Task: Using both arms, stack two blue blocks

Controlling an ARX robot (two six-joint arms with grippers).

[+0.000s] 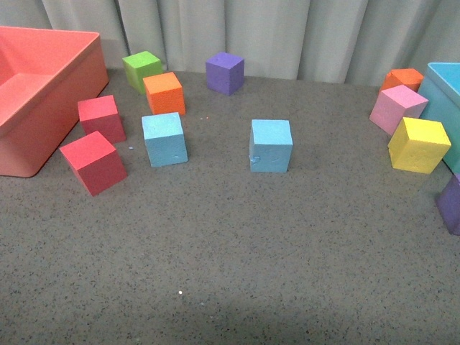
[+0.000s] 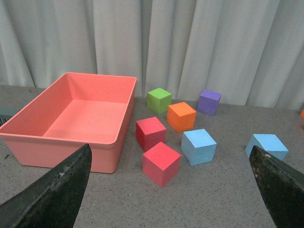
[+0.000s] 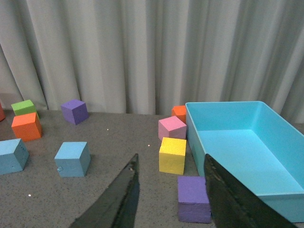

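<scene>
- Left gripper (image 2: pixel 169 148): held raised above the table (image 1: pixel 230 273), aimed toward its far edge; jaws spread wide, nothing gripped.
- Left blue block (image 1: pixel 164 139): found left of table centre, near an orange cube (image 1: pixel 164 93).
- Right blue block (image 1: pixel 271 145): set near table centre, apart from the first; small chip noted at a lower corner.
- Right gripper (image 3: pixel 171 158): likewise held raised; jaws parted, empty.

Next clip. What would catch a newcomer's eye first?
Two sky-blue blocks stand apart on the table: the left blue block beside red blocks, the right blue block alone. A coral bin fills the left edge, a teal bin the right. The left tool and the right tool are open, empty.
</scene>
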